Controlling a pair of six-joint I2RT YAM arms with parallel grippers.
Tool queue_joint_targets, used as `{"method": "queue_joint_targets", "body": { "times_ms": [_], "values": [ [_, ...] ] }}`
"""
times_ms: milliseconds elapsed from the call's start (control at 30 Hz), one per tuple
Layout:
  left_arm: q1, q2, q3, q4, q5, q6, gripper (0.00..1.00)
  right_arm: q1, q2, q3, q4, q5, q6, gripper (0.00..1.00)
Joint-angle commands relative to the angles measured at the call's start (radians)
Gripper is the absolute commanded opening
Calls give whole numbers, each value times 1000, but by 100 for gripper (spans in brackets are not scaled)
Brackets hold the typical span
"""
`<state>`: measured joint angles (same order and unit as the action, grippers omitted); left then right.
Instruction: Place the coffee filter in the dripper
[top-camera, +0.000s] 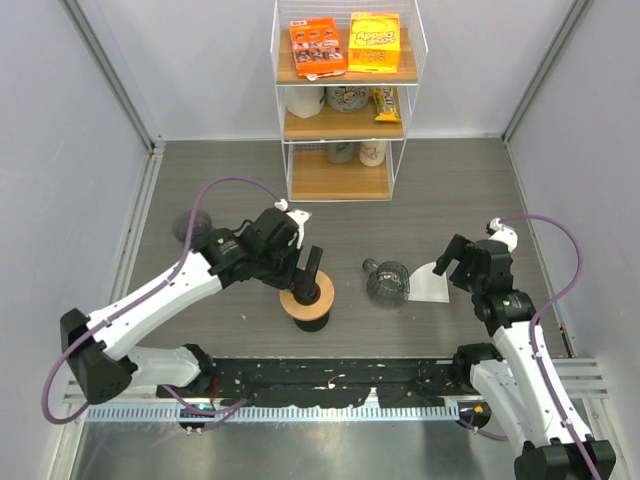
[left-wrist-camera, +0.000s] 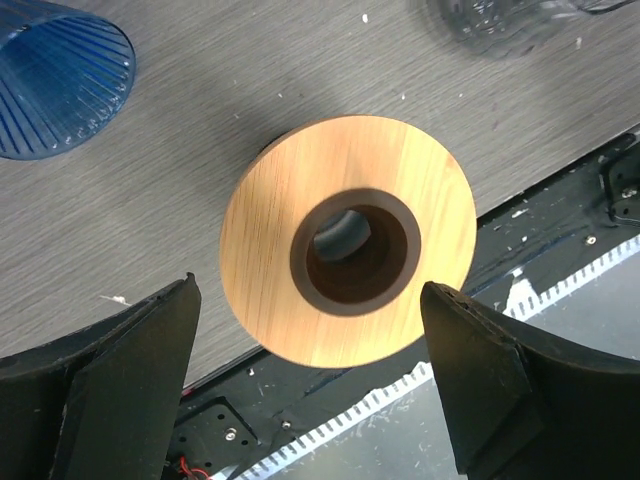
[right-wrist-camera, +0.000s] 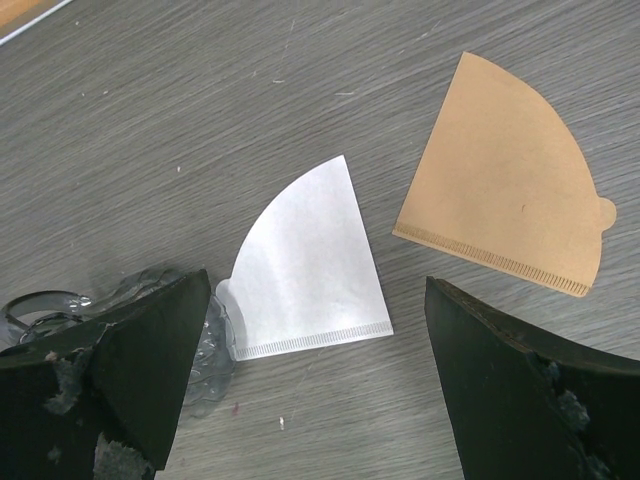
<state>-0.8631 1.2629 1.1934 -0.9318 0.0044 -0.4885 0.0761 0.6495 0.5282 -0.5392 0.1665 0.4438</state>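
A white coffee filter (right-wrist-camera: 305, 265) lies flat on the grey table, its corner touching the clear glass dripper (right-wrist-camera: 205, 345). A brown filter (right-wrist-camera: 510, 190) lies flat just beyond the white one. My right gripper (right-wrist-camera: 315, 290) hovers open above the white filter, holding nothing. In the top view the dripper (top-camera: 387, 282) sits mid-table with the white filter (top-camera: 432, 285) to its right, under the right gripper (top-camera: 452, 262). My left gripper (left-wrist-camera: 310, 300) is open, hovering above a round wooden stand (left-wrist-camera: 345, 190) with a dark centre hole, not gripping it. The stand (top-camera: 307, 297) is left of the dripper.
A blue ribbed glass (left-wrist-camera: 55, 85) stands behind and to the left of the stand. A wire shelf (top-camera: 345, 100) with snack boxes and cups stands at the back. A black rail (top-camera: 330, 375) runs along the table's near edge.
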Motion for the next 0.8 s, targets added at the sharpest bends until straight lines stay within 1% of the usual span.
{"method": "queue_joint_targets", "body": {
  "times_ms": [0, 100, 167, 233, 367, 400, 500, 633, 767],
  "values": [
    [-4, -117, -6, 60, -41, 16, 100, -1, -34, 0, 36, 33, 3, 95],
    [-2, -192, -11, 80, -96, 24, 100, -2, -48, -4, 36, 44, 7, 95],
    [-2, -258, -38, 100, -203, -17, 100, 1, -48, -4, 36, 45, 7, 95],
    [22, -302, -77, 128, -305, -57, 100, -1, -48, -4, 41, 44, 6, 95],
    [123, -358, -138, 172, -327, -58, 100, 1, -42, -10, 45, 41, 3, 95],
    [159, -364, -158, 182, -323, -61, 100, -1, -40, -8, 47, 39, 4, 95],
    [277, -355, -195, 214, -252, -44, 100, -1, -40, -10, 47, 39, 1, 95],
    [340, -294, -262, 322, -206, 49, 100, -1, -40, -11, 51, 36, 1, 95],
    [417, -195, -316, 413, -58, 79, 100, -1, -40, -13, 53, 27, -1, 95]
  ]
}}
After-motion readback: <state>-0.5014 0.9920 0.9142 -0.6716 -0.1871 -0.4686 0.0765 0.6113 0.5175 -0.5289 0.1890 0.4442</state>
